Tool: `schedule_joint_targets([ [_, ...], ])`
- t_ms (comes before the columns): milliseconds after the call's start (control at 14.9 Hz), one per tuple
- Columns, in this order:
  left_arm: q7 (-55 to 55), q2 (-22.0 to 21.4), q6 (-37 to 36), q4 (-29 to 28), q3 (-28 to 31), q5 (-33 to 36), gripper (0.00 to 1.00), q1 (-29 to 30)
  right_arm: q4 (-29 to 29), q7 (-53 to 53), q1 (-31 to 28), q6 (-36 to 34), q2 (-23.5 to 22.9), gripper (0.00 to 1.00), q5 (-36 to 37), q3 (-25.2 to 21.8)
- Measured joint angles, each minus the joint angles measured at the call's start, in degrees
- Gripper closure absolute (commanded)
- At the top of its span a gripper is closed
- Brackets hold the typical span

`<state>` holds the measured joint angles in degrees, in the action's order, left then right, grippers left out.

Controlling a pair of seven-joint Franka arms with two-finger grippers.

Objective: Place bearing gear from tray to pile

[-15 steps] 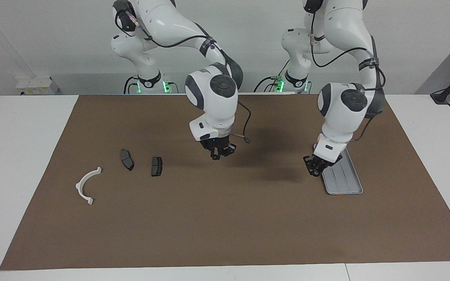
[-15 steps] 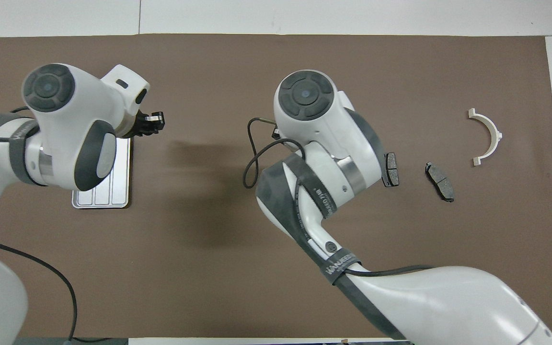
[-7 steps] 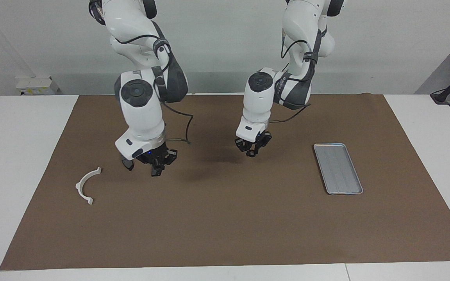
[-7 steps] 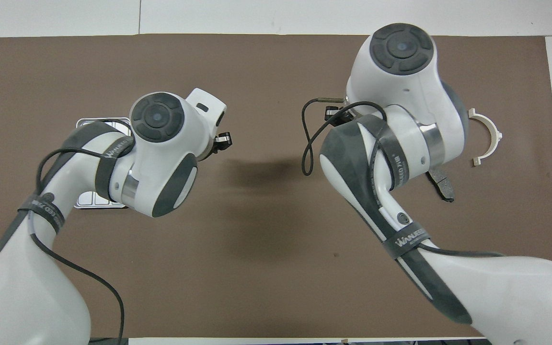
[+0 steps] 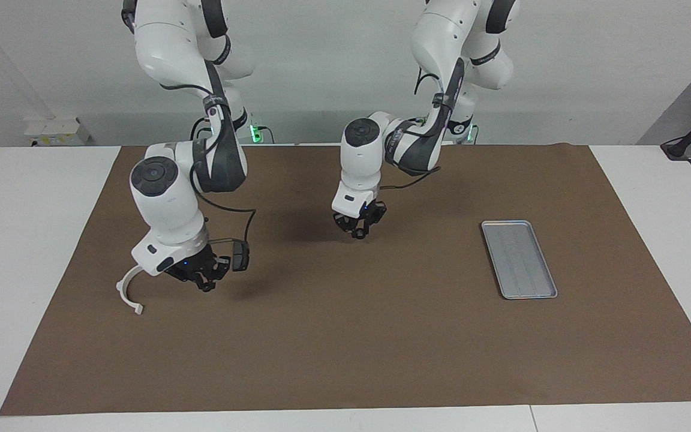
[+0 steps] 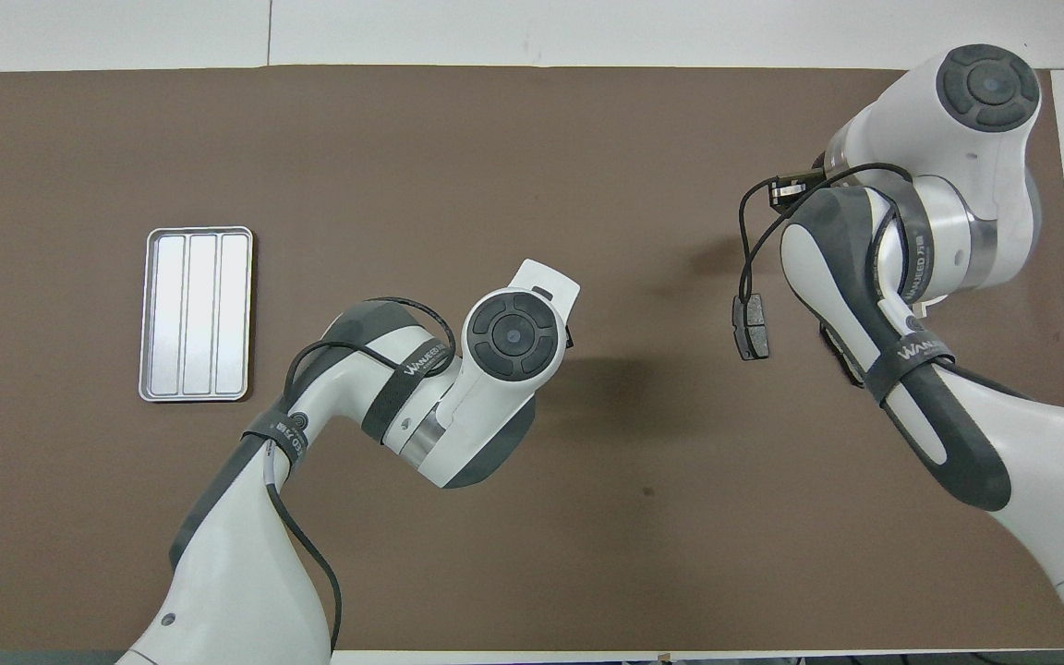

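On the brown mat (image 5: 345, 336), we are hovering our partly open right gripper (image 5: 204, 282), probably holding something unseen, over the pile (image 5: 239, 258), risking scattering it, the tray (image 5: 519, 259) well apart and the left gripper (image 5: 358, 229) possibly carrying something unseen.

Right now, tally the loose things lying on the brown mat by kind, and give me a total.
Shallow silver-grey ridged metal tray: 1
White half-ring plastic bracket: 1
Dark grey brake-pad-like pieces: 2, one in the open and one partly hidden under the right arm
Total: 4
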<state>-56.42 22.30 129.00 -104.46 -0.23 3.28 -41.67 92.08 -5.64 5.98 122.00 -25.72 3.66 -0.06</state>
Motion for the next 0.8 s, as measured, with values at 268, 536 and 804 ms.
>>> schedule_joint_targets([
  [268, -0.15, 1.07, 3.68, -0.78, 0.17, 0.00, 1.00, -0.01, 1.07, 2.29, -1.91, 5.46, -3.43, 1.00, 0.00, 0.00],
  [536, -0.16, 1.07, 7.90, -2.84, 0.27, 0.00, 1.00, -0.01, 1.10, 3.85, -3.40, 8.93, -5.91, 1.00, 0.00, -0.01],
  [804, -0.18, 1.08, 9.85, -4.30, 0.28, 0.00, 1.00, -0.01, 1.11, 5.08, -4.90, 9.84, -6.77, 1.00, 0.00, 0.00],
])
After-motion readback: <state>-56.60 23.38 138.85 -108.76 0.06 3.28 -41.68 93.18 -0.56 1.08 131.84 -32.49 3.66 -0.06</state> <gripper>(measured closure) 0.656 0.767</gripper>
